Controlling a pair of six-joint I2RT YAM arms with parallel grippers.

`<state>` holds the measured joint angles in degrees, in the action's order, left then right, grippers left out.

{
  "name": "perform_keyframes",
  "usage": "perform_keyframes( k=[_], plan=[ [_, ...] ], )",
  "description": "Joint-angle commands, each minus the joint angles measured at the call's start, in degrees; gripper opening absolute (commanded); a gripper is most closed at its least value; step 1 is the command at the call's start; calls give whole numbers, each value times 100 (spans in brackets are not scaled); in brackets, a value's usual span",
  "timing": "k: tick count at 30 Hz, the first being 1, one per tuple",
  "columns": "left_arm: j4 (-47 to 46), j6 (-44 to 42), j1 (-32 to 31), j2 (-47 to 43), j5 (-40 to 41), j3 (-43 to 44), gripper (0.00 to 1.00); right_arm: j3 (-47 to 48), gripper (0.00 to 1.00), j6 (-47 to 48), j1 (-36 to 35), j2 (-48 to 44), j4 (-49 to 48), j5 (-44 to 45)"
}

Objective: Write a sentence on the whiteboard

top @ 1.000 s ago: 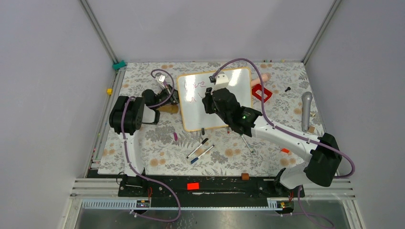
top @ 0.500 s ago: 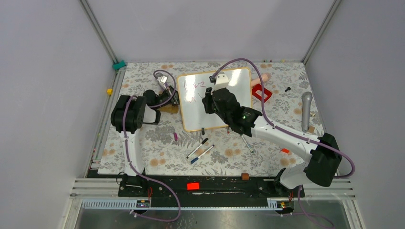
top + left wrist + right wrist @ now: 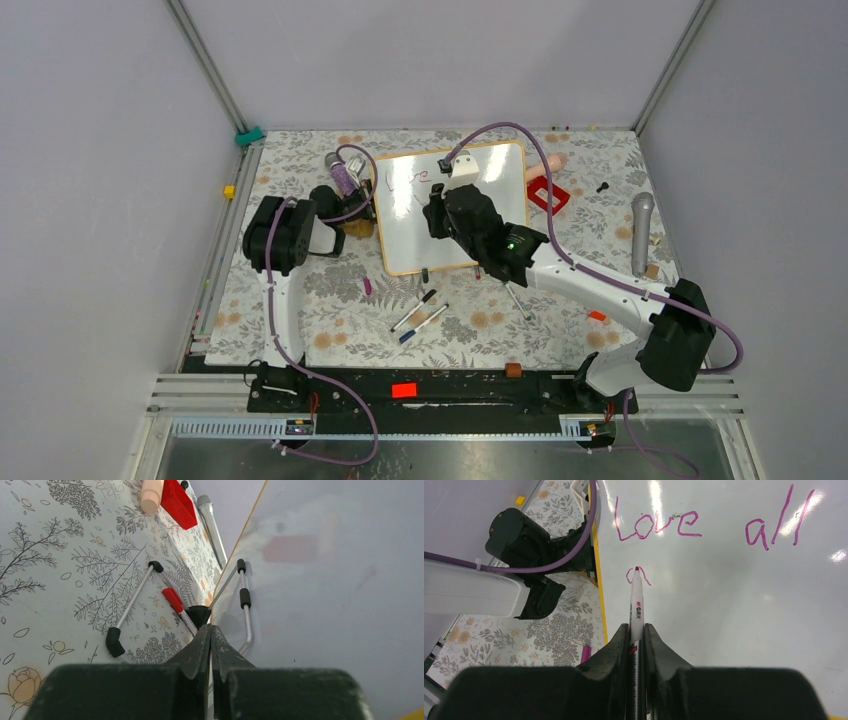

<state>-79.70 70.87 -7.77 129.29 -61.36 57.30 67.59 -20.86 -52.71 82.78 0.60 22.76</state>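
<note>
The whiteboard [image 3: 480, 235] is propped up above the floral cloth, orange-framed and glossy. In the right wrist view the board [image 3: 734, 620] carries the sentence in purplish-pink: "Love" [image 3: 656, 525], "all" [image 3: 779, 527], and a small "a" [image 3: 638, 576] below. My right gripper [image 3: 637, 627] is shut on a white marker [image 3: 636, 605] whose tip touches the board at that "a". In the top view the right gripper [image 3: 437, 215] hangs over the board's middle. My left gripper [image 3: 368, 205] is shut on the board's left edge. The left wrist view shows the left gripper [image 3: 210, 630] pinching the board's rim [image 3: 325, 605].
A red block [image 3: 548, 193], a peach object [image 3: 550, 165] and a grey microphone [image 3: 641, 232] lie right of the board. Two markers [image 3: 420, 310] and a pink cap [image 3: 367, 286] lie in front of it. A wire stand [image 3: 132, 605] and red-capped marker [image 3: 175, 602] lie underneath the board.
My left arm has shifted toward the board and its wrist has turned, still gripping the edge. My right arm and the marker have hardly moved.
</note>
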Motion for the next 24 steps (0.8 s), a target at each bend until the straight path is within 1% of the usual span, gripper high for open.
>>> perform_keyframes(
  k=[1, 12, 18, 24],
  plan=[
    [-423, 38, -80, -42, -252, 177, 0, 110, 0, -80, 41, 78, -5, -115],
    [-438, -68, -124, -161, -264, 153, 0, 285, 0, -277, 33, 314, 352, -163],
    [-439, -87, -128, -125, -278, 228, 0, 626, 0, -368, 11, 675, 677, -162],
    [-439, -100, -115, -118, -260, 236, 0, 942, 0, -390, -44, 1036, 871, 96]
  ],
)
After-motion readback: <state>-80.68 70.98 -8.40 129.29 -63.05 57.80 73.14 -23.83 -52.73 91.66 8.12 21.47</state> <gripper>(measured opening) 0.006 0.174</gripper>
